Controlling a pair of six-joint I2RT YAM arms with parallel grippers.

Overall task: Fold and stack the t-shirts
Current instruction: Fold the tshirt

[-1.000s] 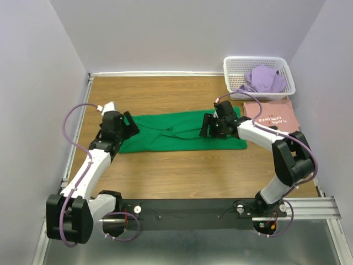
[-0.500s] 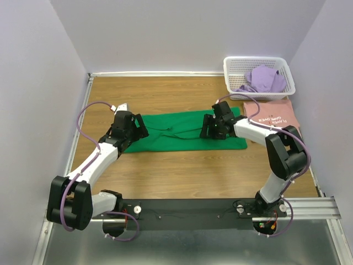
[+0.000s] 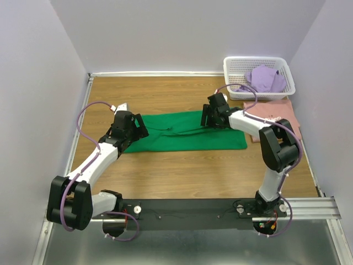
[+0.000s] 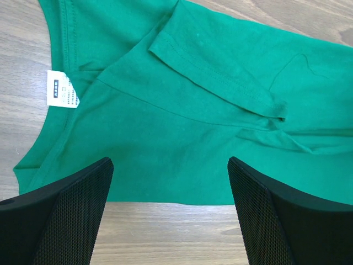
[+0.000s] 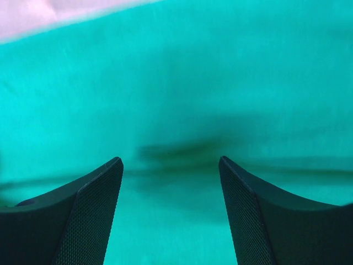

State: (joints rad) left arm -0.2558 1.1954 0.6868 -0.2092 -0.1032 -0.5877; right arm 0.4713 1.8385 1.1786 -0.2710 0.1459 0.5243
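On the wooden surface (image 3: 165, 165), right in the middle, the green t-shirt (image 3: 187, 132) lies flat as a long strip. It runs from 9 o'clock to 3 o'clock. The left wrist view shows one sleeve (image 4: 220, 77) turned in over the body, and the white neck tag (image 4: 62, 88) shows too. So this shirt looks partly folded, but it is not a small square yet. The left claw (image 3: 138, 128) hangs over the 9 o'clock end by the collar. It is wide open and has nothing in it. The right claw (image 3: 206, 119) is low over the far edge of the shirt, toward 1 o'clock. It is open too, with only green cloth under it. I cannot tell if it touches the cloth. The pink t-shirt (image 3: 287, 110) lies folded flat at 3 o'clock, so it looks done. The purple t-shirt (image 3: 265, 80) sits crumpled in the white basket (image 3: 229, 69) at 1 o'clock and is not folded yet.
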